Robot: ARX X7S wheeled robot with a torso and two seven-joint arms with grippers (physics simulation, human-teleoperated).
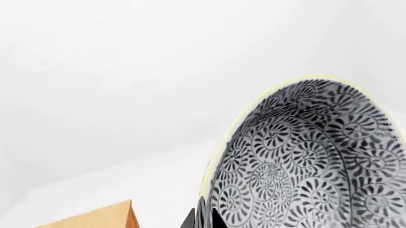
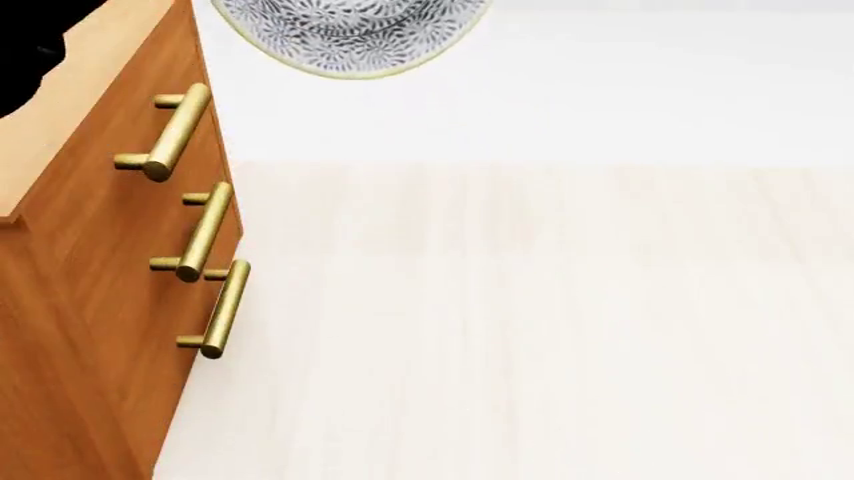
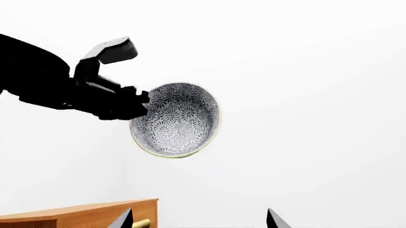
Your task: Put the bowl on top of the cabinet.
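The head view cuts off the bowl (image 2: 350, 35) and cabinet (image 2: 94, 300). The left gripper (image 3: 136, 105) clamps the bowl's rim. The right gripper (image 3: 199, 221) is spread, only its tips visible.

Plainly a simulated room, not a lived-in home: blank white walls (image 3: 304, 71), pale plank floor (image 2: 534, 330), and one orange-brown cabinet (image 2: 94, 300) with brass handles (image 2: 203, 232) (lighter wood top). Nothing more telling in view.

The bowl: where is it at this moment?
The bowl hangs in the air, held at its rim by the left gripper, above and beside the cabinet, not on it.
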